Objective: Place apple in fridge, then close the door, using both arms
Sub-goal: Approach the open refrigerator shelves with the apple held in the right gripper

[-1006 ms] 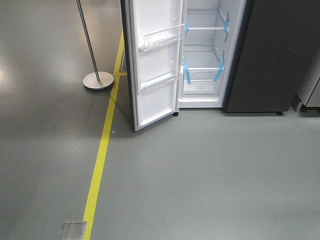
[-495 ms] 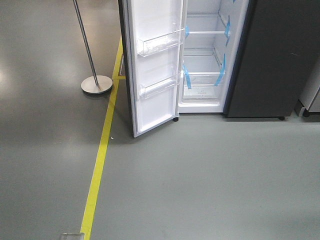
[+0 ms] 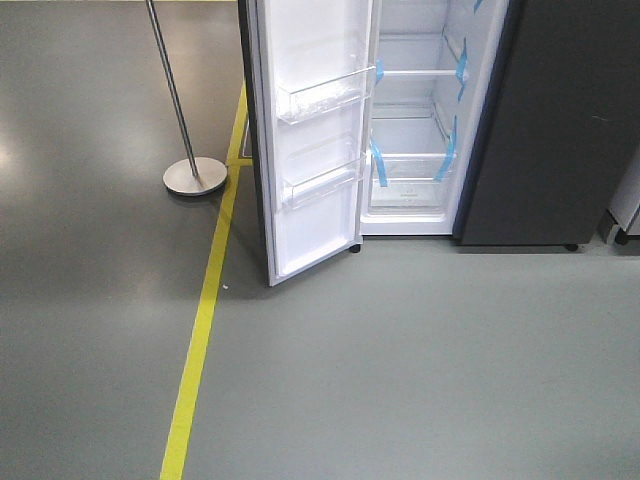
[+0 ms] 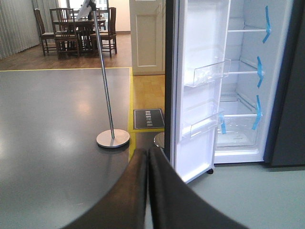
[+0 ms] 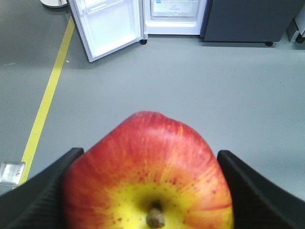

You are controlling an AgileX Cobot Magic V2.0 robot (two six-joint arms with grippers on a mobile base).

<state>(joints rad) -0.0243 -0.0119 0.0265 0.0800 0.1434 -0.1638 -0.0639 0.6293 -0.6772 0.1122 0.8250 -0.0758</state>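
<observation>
In front view, fridge [image 3: 420, 190] lower vs 0.5 s ago; R pincer [image 5: 148, 193] round apple [image 5: 147, 157], L pincer [image 4: 147, 160] closed.

The apple [image 5: 147, 171] is streaked red over yellow, with a yellow patch ringed by dark speckles at the stem. The fridge [image 3: 410, 125] is finished dark grey outside and white inside, where blue tape strips [image 3: 378, 165] are stuck. The grey floor [image 3: 400, 350] is crossed by a yellow line [image 3: 203, 320].

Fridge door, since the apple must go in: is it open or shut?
Open. The door stands swung out, its white inner side and clear bins facing the camera, and the fridge interior is exposed.
</observation>
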